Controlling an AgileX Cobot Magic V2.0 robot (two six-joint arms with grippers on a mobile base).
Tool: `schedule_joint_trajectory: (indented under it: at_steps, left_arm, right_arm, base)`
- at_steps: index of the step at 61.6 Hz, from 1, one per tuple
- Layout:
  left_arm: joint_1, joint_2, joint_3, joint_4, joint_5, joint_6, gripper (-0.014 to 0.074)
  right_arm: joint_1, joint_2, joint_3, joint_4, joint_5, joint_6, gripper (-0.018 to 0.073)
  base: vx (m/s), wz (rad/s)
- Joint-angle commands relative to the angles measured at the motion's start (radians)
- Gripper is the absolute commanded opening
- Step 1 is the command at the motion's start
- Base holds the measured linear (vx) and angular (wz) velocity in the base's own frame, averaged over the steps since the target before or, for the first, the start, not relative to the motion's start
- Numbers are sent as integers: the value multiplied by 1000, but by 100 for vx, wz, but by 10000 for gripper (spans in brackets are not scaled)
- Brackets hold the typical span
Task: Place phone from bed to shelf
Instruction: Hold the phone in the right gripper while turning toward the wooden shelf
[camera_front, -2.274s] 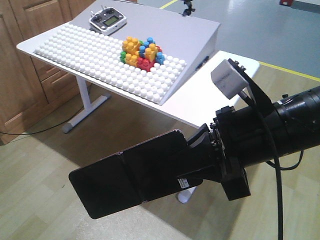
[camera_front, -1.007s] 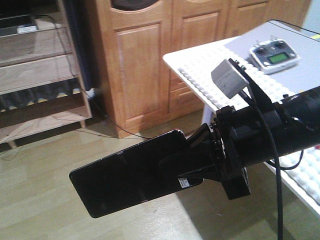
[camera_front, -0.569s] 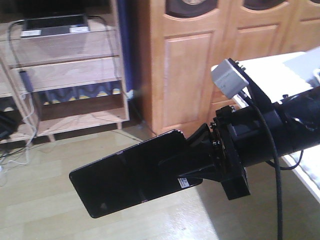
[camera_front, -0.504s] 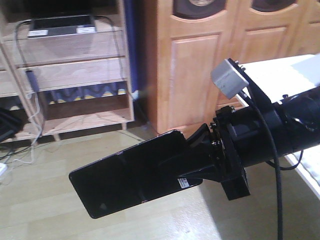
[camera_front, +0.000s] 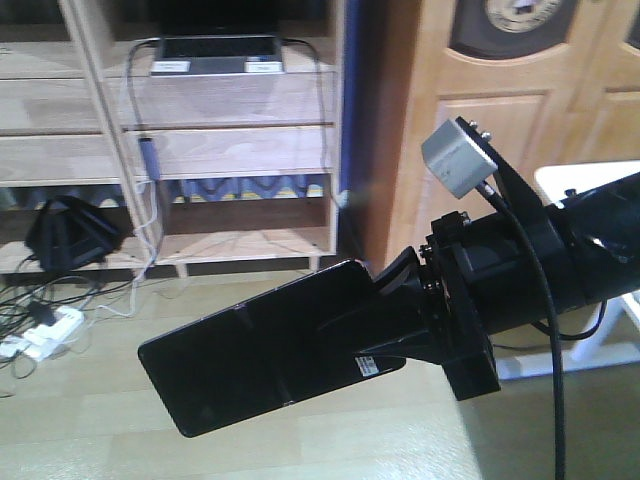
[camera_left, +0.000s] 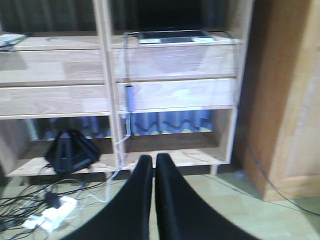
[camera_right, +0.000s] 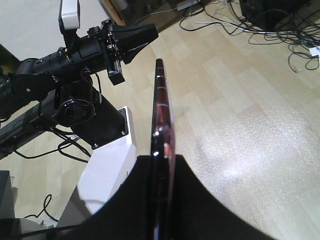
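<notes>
**Q:** How are the two arms posed?

**A:** The right gripper (camera_front: 400, 305) reaches out roughly level in front of the shelf (camera_front: 235, 150). Its jaws pinch one short end of the phone (camera_front: 250, 360). The phone juts out flat and slightly tilted, free end to the left, held in the air and well short of the boards. In the right wrist view it appears edge-on, a thin pinkish line. The left gripper (camera_left: 152, 192) points straight at the shelf. Its jaws are pressed together with only a hairline slit between them, and they carry nothing.

**Q:** What does the room around the shelf look like?

**A:** The shelf is light wood with thick plank boards. A silver laptop (camera_front: 215, 55) lies on its upper board, with cables (camera_front: 140, 190) hanging down from it. A dark folded object (camera_front: 70, 235) sits on the lowest board. Blue patterned fabric (camera_front: 245, 185) shows behind the lower opening. Just right of the shelf stands an orange-brown wooden cabinet (camera_front: 480, 130). The floor (camera_front: 100, 420) before the shelf is pale wood planking. A white power strip (camera_front: 40, 335) lies among tangled leads near the shelf's foot.

**Q:** Is anything hard to make out?

**A:** The left wrist view is blurred. The right gripper covers the phone's held end. The shelf's top and left side are cut off by the frame.
</notes>
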Motion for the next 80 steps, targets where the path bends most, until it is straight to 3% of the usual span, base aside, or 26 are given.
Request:
schedule_joint_trajectory:
  at_steps: [1,80]
  left_arm:
    - [-4,-5,2,-6,-74,-4,1]
    - [-4,-5,2,-6,-74,-4,1]
  right_arm:
    - [1,-30,-27,90,75,-7,-1]
    - [1,-30,-27,90,75,-7,-1]
  base:
    - [12,31]
    - [13,25]
